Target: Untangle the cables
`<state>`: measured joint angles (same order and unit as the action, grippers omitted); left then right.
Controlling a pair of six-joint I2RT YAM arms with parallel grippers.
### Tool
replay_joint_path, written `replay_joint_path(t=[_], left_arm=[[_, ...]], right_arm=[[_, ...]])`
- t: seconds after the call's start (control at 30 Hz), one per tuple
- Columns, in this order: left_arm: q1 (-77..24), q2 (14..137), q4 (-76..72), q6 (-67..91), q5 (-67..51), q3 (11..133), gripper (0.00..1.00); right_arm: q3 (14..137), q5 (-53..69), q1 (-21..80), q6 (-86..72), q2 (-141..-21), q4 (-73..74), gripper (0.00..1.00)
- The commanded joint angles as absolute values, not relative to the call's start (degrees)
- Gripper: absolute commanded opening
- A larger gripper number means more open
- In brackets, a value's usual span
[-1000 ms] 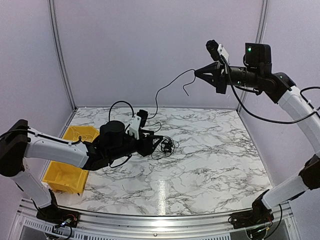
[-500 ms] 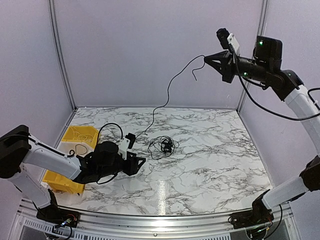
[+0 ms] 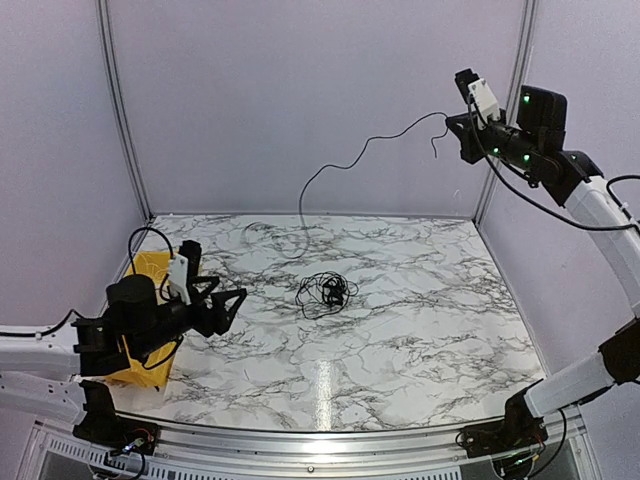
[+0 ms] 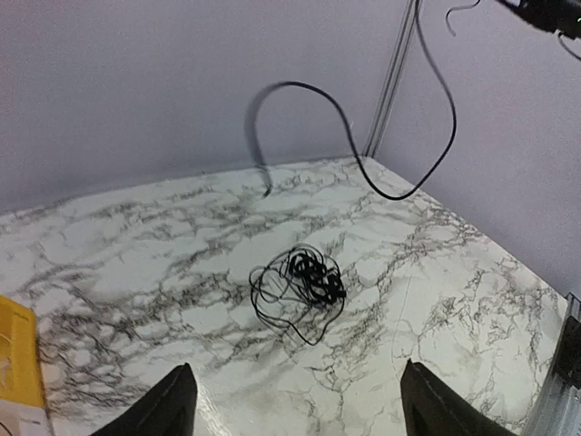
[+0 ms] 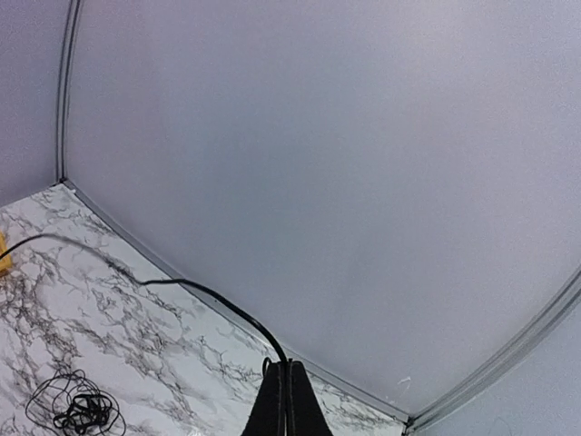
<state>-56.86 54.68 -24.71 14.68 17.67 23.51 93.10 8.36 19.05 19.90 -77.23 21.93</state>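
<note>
The cables (image 3: 325,291) lie as a small black tangled bunch on the marble table, also seen in the left wrist view (image 4: 303,281) and the right wrist view (image 5: 76,410). My right gripper (image 3: 453,124) is high at the back right, shut on one single cable (image 3: 345,164). That cable hangs in a long curve away from the bunch, and its lower end is blurred above the back of the table. It also shows in both wrist views (image 4: 390,194) (image 5: 218,304). My left gripper (image 3: 228,301) is open and empty, low at the left, well short of the bunch.
A yellow bin (image 3: 150,263) stands at the left edge of the table, partly behind my left arm; its corner shows in the left wrist view (image 4: 18,354). Grey walls close the back and sides. Thick black cords run along both arms.
My left gripper has drawn back to the left, away from the bunch. My right gripper has risen up and to the right, and the single cable now swings clear of the bunch.
</note>
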Motion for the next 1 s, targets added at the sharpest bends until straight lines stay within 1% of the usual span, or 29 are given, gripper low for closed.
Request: replay_joint_path(t=[0.0, 0.07, 0.13, 0.2, 0.27, 0.33, 0.47, 0.7, 0.97], left_arm=[[-57.0, 38.5, -18.2, 12.1, 24.8, 23.0, 0.89], [-57.0, 32.8, -16.5, 11.2, 27.5, 23.7, 0.93], [-57.0, 30.1, -13.1, 9.6, 28.3, 25.6, 0.94], [-57.0, 30.8, -7.2, 7.6, 28.6, 28.9, 0.93], [-57.0, 33.7, -3.1, 5.4, 27.3, 32.1, 0.90], [-57.0, 37.5, -1.4, 4.8, 26.0, 34.3, 0.86], [-57.1, 47.3, -4.7, 5.5, 19.4, 37.3, 0.81], [-57.3, 61.9, -16.0, 5.2, 11.6, 42.1, 0.81], [-58.1, 71.0, -18.3, 4.6, 6.7, 47.5, 0.80]], right_arm=[[87.1, 3.9, 18.6, 19.4, -78.3, 19.3, 0.00], [82.8, 3.1, 18.5, 18.9, -78.4, 17.3, 0.00], [78.5, 5.0, 18.4, 19.6, -77.4, 15.1, 0.00], [76.3, 11.9, 18.4, 20.9, -76.6, 14.8, 0.00], [75.2, 17.6, 18.6, 22.0, -76.0, 15.8, 0.00], [74.5, 20.6, 18.8, 22.4, -75.3, 15.9, 0.00], [73.8, 24.2, 19.2, 23.2, -74.1, 17.0, 0.00], [75.3, 31.1, 21.2, 24.7, -71.6, 21.5, 0.00], [77.8, 34.7, 25.4, 26.0, -71.1, 25.7, 0.00]])
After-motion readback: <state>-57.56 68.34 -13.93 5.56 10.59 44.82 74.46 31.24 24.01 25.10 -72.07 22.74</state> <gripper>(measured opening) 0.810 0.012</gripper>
